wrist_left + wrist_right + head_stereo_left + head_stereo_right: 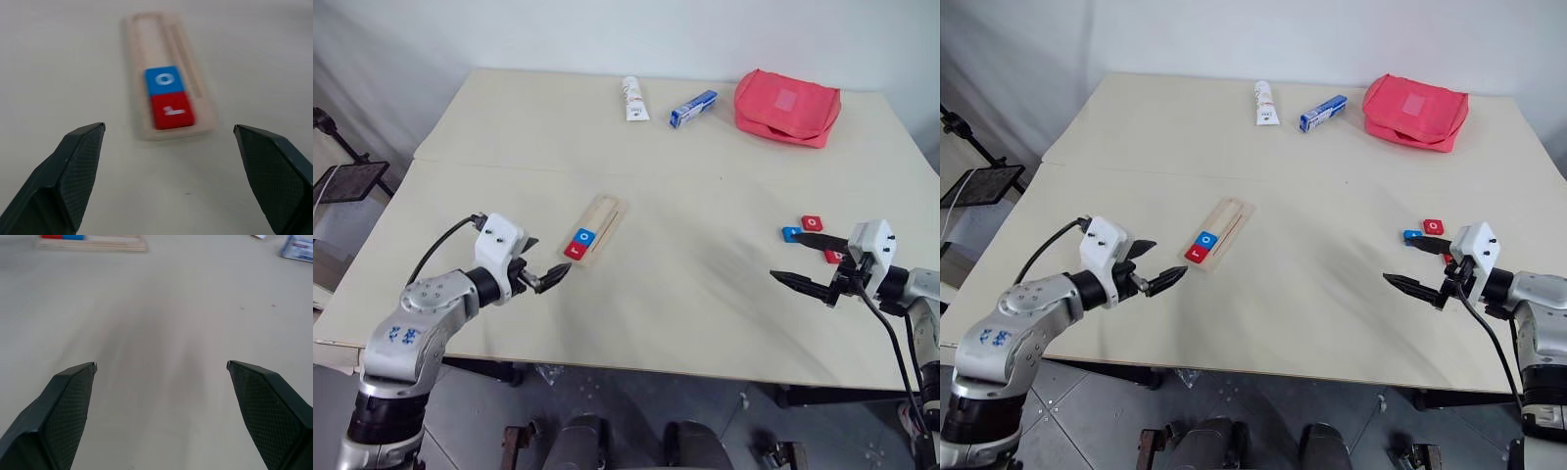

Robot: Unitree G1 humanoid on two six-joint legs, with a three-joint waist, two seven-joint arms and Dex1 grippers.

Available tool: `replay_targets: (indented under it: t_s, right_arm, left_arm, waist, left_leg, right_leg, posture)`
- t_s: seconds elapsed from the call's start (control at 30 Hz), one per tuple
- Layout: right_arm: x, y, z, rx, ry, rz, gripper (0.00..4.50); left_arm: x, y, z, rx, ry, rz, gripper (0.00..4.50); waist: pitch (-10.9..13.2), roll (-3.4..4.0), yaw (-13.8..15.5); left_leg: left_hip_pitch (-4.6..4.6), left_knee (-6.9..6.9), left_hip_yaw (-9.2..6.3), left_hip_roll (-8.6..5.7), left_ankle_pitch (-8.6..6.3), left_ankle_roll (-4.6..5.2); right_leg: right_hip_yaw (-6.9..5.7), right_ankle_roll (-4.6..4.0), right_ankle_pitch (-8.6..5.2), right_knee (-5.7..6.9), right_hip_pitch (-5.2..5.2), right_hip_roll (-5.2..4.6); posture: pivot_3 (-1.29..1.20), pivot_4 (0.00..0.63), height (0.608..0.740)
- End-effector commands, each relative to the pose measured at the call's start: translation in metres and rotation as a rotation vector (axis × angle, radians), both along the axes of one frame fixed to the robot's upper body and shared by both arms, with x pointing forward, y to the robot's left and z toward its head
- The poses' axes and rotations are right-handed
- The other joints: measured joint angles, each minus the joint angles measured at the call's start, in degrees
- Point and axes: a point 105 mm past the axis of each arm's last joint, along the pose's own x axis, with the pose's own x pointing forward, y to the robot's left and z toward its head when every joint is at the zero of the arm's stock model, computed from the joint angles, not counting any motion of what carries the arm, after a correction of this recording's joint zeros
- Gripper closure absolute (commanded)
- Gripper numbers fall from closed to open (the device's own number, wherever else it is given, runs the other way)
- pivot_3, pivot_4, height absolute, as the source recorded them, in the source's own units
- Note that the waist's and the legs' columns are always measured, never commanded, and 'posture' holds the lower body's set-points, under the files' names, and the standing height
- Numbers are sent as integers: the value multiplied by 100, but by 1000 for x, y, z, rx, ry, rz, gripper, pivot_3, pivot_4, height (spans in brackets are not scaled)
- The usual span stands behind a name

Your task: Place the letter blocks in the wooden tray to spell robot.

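Observation:
The wooden tray (603, 219) lies slanted on the table, left of centre. In its near end sit two letter blocks, a red "r" (576, 251) and, beside it, a blue "o" (584, 235). My left gripper (553, 256) hovers open just short of that end, with nothing between its fingers; the left wrist view looks along the tray (168, 39). At the right lie three loose blocks: a blue one (791, 234), a red one (812, 222) and another red one (834, 257), partly hidden. My right gripper (786, 256) stands open beside them, pointing toward the table's middle.
At the table's far side lie a white tube (633, 98), a blue-and-white box (693, 108) and a pink zip pouch (787, 106). A seam (705, 179) crosses the tabletop. A black stand (352, 176) is off the left edge.

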Motion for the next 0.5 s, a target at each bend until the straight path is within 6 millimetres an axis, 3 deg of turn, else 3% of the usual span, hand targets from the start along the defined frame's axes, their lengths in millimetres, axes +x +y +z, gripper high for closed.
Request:
replay_targets:
  t_s: [0.03, 0.13, 0.23, 0.4, 0.5]
  right_arm:
    - [2, 1, 10, -14, -39, 16, 34]
    - [2, 3, 8, -16, -31, 27, 34]
    - [2, 4, 6, -15, -23, 29, 34]
    - [0, 4, 3, -16, -14, 26, 34]
    - [-2, 3, 1, -18, -8, 19, 34]
  left_arm:
    - [5, -8, 8, 43, 50, 57, 0]
    - [17, -33, 23, 40, 103, 86, 0]
    - [21, -53, 24, 35, 164, 90, 0]
    - [24, -63, 22, 77, 199, 109, 0]
    - [29, -58, 19, 97, 220, 185, 0]
  waist:
    - [0, -1, 4]
    - [4, -6, 35]
    - [4, -7, 16]
    - [6, -9, -19]
    - [6, -9, 1]
  left_leg:
    - [-1, 0, -1, 0, 0, 0]
    - [-14, 18, -13, -3, 0, 0]
    - [-19, 21, -18, -8, -1, 1]
    - [-17, 2, -8, 4, -3, -6]
    - [-17, 11, -7, 5, -2, -7]
  right_leg:
    - [0, 0, 0, 1, -1, 0]
    - [0, 0, 0, 5, -2, 6]
    - [8, 0, 0, 4, -4, 12]
    - [6, 0, 0, 3, -18, 25]
    - [8, 0, 0, 3, -16, 26]
  posture:
    - [0, 150, 740]
    - [0, 150, 740]
    - [0, 150, 740]
    - [0, 150, 740]
    - [0, 150, 740]
